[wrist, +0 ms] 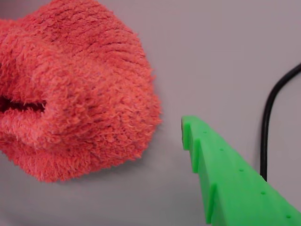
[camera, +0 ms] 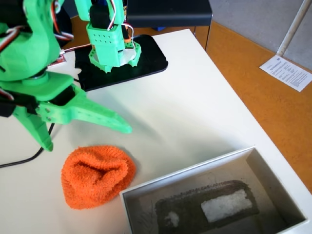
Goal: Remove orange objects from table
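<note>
- Step in hand: approach. My fingers (camera: 87,134) hang spread wide above the worktop (camera: 195,112), holding nothing.
- The cloth (camera: 96,175), orange and fluffy, lies bunched on the worktop, just below my fingers in the fixed view and not touching them.
- In the wrist view the cloth (wrist: 75,89) fills the left; one finger (wrist: 230,174) sits right of it, clear of the pile.
- A box (camera: 219,170) stands just right of the cloth in the fixed view, probably the drop point.
- Next move, in my judgement: lower, straddle the cloth, close on a fold, then lift towards the box.
- A black cable (wrist: 273,117) lies near; keep clear.
</note>
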